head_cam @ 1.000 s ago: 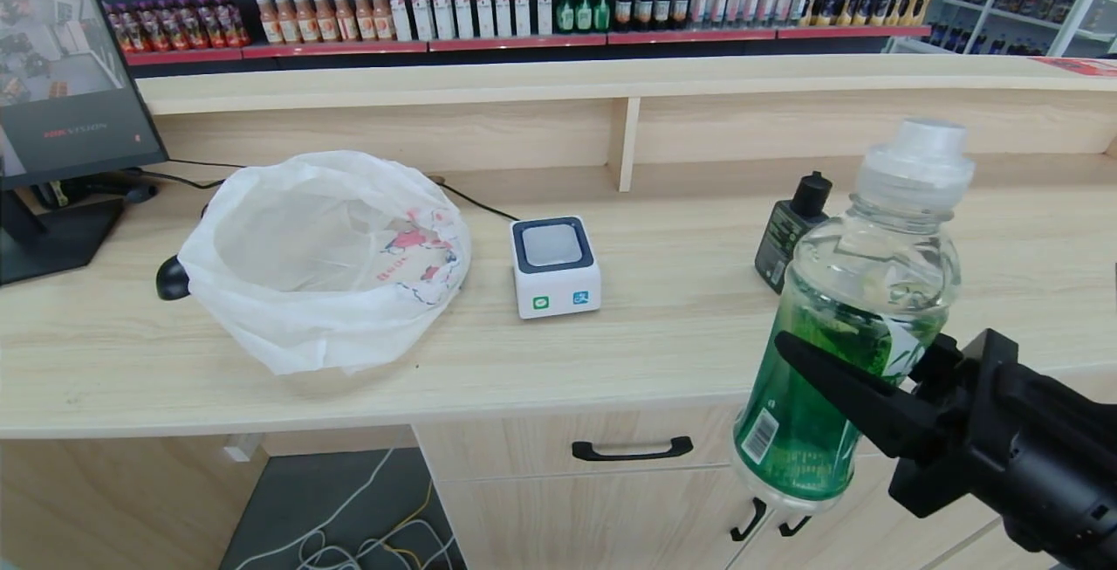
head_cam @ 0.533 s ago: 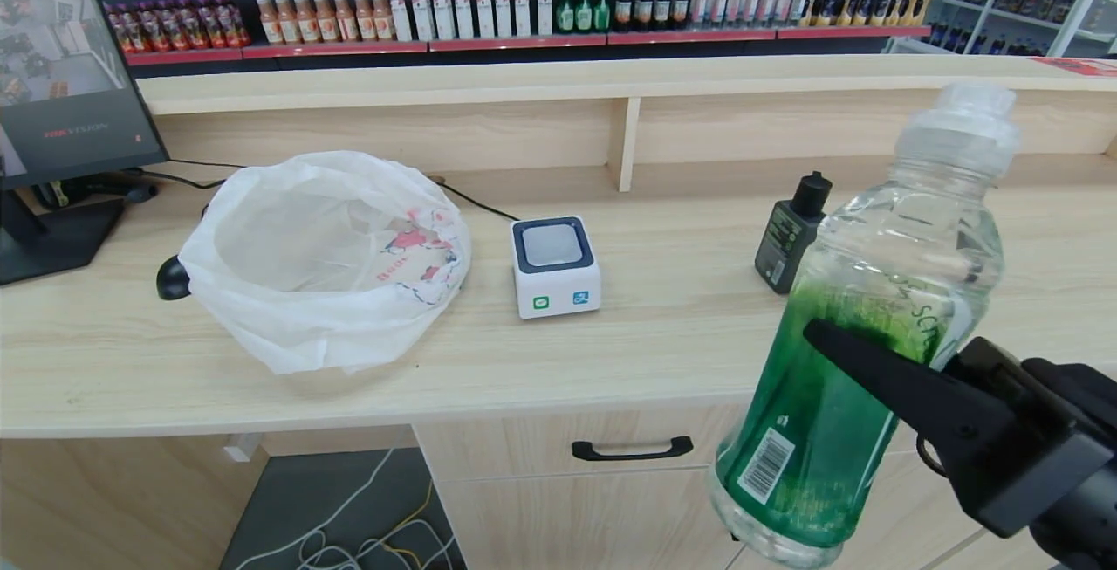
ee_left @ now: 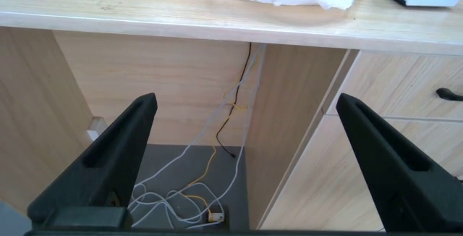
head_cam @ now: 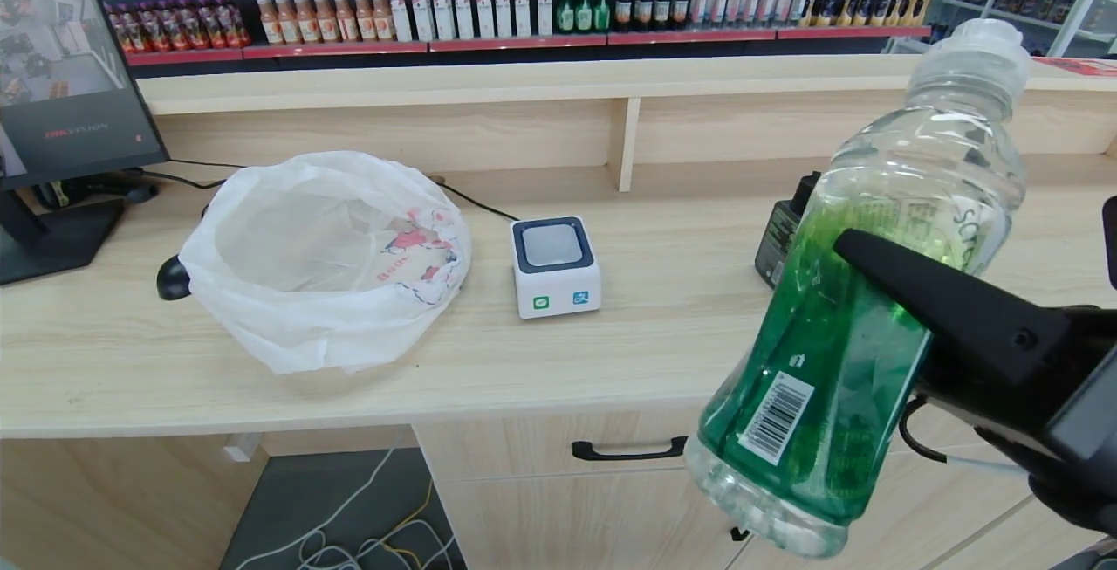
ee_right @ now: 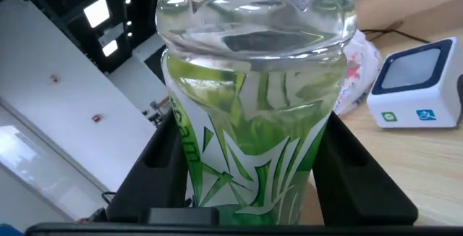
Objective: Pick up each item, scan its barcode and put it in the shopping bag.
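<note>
One green bottle (head_cam: 855, 308) fills the right side of your head view. It is tilted, clear cap up and to the right, with the barcode on its lower part facing the camera. Your right end effector (head_cam: 951, 291) is clamped around its middle, and one black finger lies across the label. On the counter (head_cam: 611, 352) the white shopping bag (head_cam: 323, 256) sits open at the left, with a black mouse (head_cam: 170, 280) touching its far-left side. The white scanner (head_cam: 555, 266) stands just beside the bag on its right. A small dark bottle (head_cam: 783, 238) stands partly hidden behind the held one.

From the left wrist, your left end effector (ee_left: 246, 104) hangs just above and in front of the counter edge. Its fingers are spread wide with nothing between them, above loose cables (ee_left: 188, 192) on the floor.

From the right wrist, the bottle (ee_right: 253, 120) sits gripped between both fingers, and the scanner (ee_right: 416, 95) and the bag (ee_right: 354, 77) lie beyond it.
</note>
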You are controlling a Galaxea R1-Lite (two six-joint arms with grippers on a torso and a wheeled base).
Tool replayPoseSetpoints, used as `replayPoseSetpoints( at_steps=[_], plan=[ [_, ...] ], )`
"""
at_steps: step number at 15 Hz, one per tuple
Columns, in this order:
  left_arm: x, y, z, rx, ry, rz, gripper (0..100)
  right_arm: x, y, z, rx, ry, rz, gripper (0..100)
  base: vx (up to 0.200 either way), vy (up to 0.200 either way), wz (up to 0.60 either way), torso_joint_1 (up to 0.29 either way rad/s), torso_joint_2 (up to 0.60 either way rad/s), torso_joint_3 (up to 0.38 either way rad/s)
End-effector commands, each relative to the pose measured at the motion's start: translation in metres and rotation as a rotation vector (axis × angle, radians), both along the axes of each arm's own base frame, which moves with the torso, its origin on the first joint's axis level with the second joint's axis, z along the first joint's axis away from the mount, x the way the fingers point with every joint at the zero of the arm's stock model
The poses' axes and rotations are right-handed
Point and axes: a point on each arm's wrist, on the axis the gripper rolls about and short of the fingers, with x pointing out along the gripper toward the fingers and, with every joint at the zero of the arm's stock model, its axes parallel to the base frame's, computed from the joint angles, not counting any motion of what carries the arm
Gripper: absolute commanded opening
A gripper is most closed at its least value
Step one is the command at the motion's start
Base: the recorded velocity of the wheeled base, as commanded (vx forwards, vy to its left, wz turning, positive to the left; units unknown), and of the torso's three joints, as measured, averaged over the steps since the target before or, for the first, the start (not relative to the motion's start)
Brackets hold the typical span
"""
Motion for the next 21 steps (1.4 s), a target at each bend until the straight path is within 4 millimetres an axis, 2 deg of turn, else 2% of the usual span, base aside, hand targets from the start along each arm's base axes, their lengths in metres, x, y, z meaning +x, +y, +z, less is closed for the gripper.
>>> replayPoseSetpoints(
  at_steps=[1,5,17,21],
  plan=[
    [0.0,0.0,0.0,0.0,0.0,0.001,100,0.002,0.011,0.008,0.048,0.012,0.056,0,0.0,0.0,0.0,0.0,0.0,0.0],
    [0.0,0.0,0.0,0.0,0.0,0.001,100,-0.007,0.018,0.007,0.086,0.05,0.147,0,0.0,0.0,0.0,0.0,0.0,0.0],
    [0.0,0.0,0.0,0.0,0.0,0.001,100,-0.007,0.023,0.004,0.078,0.049,0.203,0,0.0,0.0,0.0,0.0,0.0,0.0],
    [0.0,0.0,0.0,0.0,0.0,0.001,100,-0.009,0.03,0.002,0.069,0.057,0.232,0,0.0,0.0,0.0,0.0,0.0,0.0]
  ],
)
